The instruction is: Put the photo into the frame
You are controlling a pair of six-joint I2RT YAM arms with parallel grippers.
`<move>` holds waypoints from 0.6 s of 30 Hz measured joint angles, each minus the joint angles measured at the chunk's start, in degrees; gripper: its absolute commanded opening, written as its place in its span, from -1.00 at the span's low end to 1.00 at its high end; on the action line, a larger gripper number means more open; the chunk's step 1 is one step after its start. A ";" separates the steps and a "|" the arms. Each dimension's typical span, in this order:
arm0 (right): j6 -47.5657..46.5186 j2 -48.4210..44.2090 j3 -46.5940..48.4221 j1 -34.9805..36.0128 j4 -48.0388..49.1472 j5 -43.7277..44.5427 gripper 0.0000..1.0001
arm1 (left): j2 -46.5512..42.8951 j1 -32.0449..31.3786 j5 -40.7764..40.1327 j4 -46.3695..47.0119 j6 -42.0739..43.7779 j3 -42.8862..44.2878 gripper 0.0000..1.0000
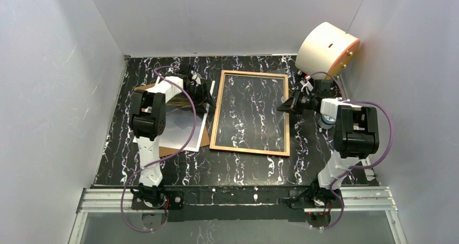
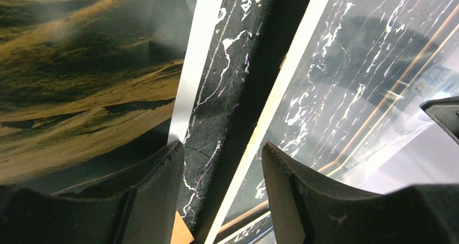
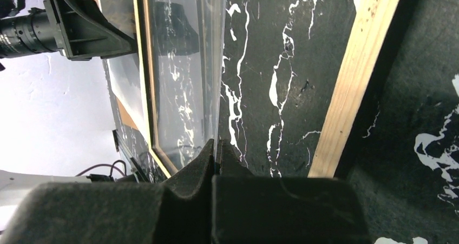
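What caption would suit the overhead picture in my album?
Framing in progress on a marbled table: left gripper open between photo and frame, right gripper pinching the frame's clear pane.

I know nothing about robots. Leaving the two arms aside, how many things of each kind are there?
Light brown wooden picture frame with clear pane: 1
Mountain landscape paper photo: 1
Flat brown backing board: 1
Cream round drum with an orange face: 1
Blue-and-white round tub: 1
Total: 5

Light wood frame (image 1: 217, 114) lying flat, clear pane, landscape photo (image 2: 81, 65) face up just left
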 measured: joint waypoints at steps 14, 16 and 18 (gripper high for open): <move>0.26 -6.03 -3.87 0.00 7.41 -3.43 -0.97 | 0.46 -1.90 0.70 1.36 -0.22 0.02 0.05; 0.59 -6.01 -3.87 0.00 7.52 -3.69 -0.97 | 0.57 -1.90 0.90 1.36 -0.37 0.13 0.05; 0.92 -5.97 -3.87 0.00 7.76 -3.89 -0.97 | 0.68 -1.92 1.11 1.40 -0.44 0.17 0.03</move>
